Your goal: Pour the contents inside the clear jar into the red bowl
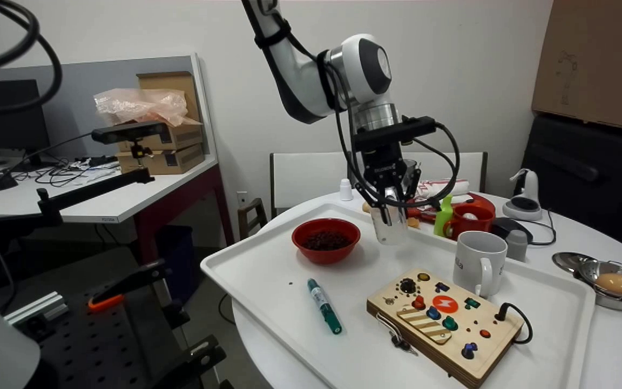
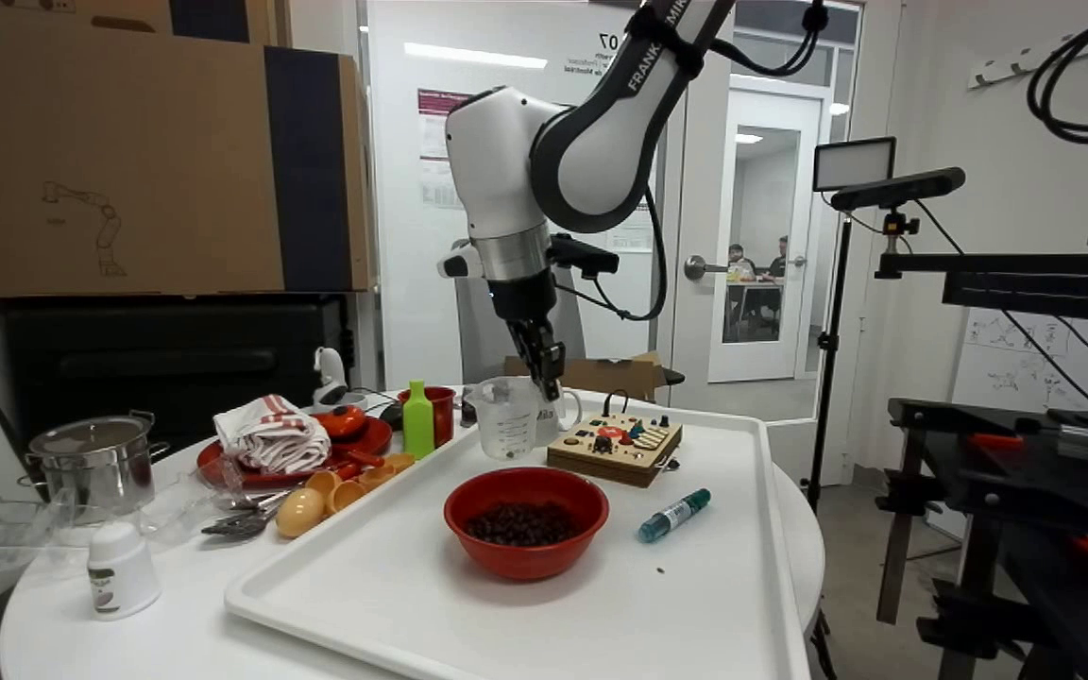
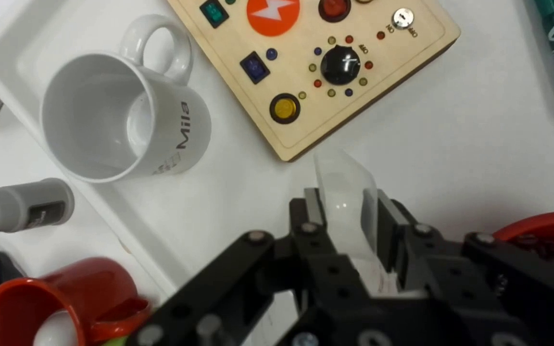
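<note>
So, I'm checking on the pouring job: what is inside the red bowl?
Many small dark pieces, perhaps beans, lie inside the red bowl, as both exterior views show. They cover its bottom, so whatever may be beneath them cannot be seen.

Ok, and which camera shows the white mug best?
The wrist view: the white mug is unobstructed there, with its inside bottom, handle and Mila lettering all showing. Both exterior views show the mug smaller and hide its inside bottom; in an exterior view the fingers also cover part of it.
</note>
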Controlling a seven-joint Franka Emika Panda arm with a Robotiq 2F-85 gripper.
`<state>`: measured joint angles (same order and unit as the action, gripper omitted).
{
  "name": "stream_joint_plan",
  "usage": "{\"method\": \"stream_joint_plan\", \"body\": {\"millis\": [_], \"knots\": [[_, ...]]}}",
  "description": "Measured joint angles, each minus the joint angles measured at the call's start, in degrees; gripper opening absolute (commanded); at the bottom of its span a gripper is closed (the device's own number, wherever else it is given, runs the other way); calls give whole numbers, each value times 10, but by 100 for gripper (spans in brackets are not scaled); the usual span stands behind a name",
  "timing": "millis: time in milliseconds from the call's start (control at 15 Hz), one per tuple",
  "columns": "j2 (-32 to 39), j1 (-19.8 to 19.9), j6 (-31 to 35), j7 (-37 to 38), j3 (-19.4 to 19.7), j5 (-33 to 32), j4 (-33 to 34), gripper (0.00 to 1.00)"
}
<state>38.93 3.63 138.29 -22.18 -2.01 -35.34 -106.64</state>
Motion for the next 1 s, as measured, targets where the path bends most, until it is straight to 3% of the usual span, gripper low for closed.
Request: {"method": "stream_joint_plan", "body": {"millis": [533,600,733,1000], "knots": [[48,-1,3,0,4,66,44,18],[50,-3,3,0,5,69,48,24],[54,-6,3,2,10,70,55,55],[60,-12,3,6,16,72,65,82]]}}
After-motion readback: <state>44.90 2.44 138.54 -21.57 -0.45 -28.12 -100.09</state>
